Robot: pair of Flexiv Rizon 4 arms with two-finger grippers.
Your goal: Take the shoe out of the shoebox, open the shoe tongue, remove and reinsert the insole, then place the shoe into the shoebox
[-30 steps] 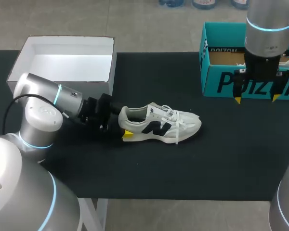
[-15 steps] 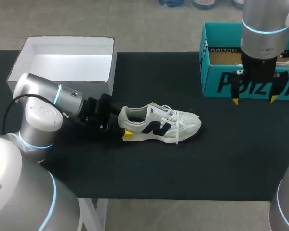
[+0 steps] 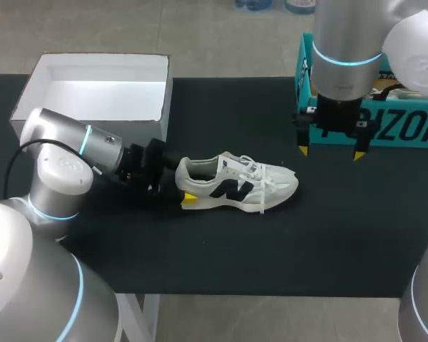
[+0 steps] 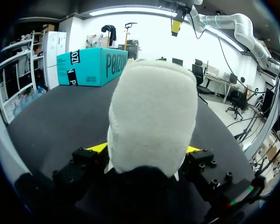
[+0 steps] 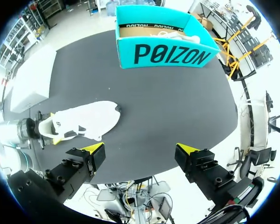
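- Head view: shoe point(image 3: 235, 187) lay mid-table point(image 3: 221, 249), toe toward 3 o'clock, outside the teal shoebox point(image 3: 385, 128) at its 2 o'clock.
- Left pincer point(image 3: 182, 184) clamped on shoe's heel.
- Right pincer point(image 3: 329, 152) hung above the table with fingers apart, at shoe's 1 o'clock.

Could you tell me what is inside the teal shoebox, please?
Inside the teal shoebox a white item shows against brown cardboard; the near wall hides the rest, so I cannot identify it.

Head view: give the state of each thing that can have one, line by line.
teal shoebox: open, lidless.
shoe: outside the teal shoebox, heel gripped.
left gripper: shut on the shoe's heel.
right gripper: open, holding nothing.
white box: open side up.
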